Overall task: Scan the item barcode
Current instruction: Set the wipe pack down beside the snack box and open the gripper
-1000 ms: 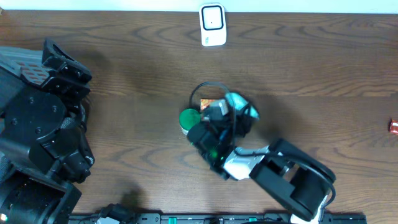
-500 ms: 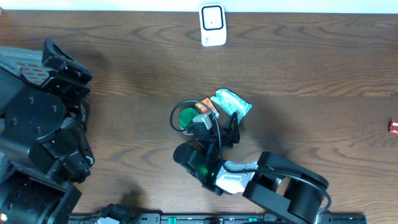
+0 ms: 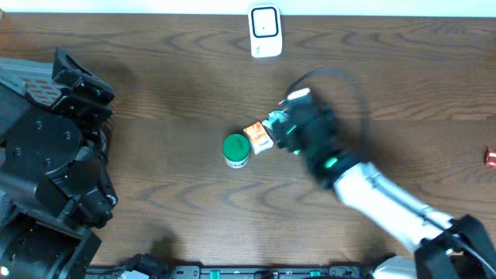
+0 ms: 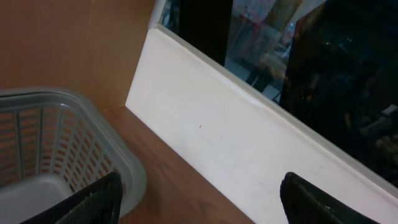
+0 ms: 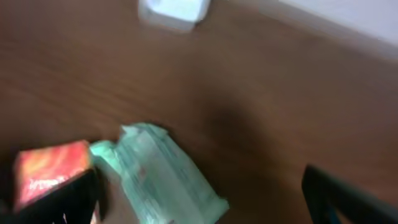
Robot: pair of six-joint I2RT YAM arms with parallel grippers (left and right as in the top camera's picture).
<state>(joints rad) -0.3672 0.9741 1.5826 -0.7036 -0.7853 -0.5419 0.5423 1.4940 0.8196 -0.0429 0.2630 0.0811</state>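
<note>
Teal packet (image 5: 165,183) is seen beneath the right gripper (image 5: 199,196), fingers spread and empty; left gripper (image 4: 202,199) likewise. Adjacent orange box (image 3: 257,138) may be caught in any grasp.

Overhead straight down, right wrist close, sharing scanner (image 3: 264,31) (image 5: 174,11), left facing wall (image 4: 249,143)

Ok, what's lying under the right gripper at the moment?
The right wrist view shows a teal packet flat on the table below the open right gripper, an orange box beside it. Overhead, the arm covers most of the packet; no barcode shows.
</note>
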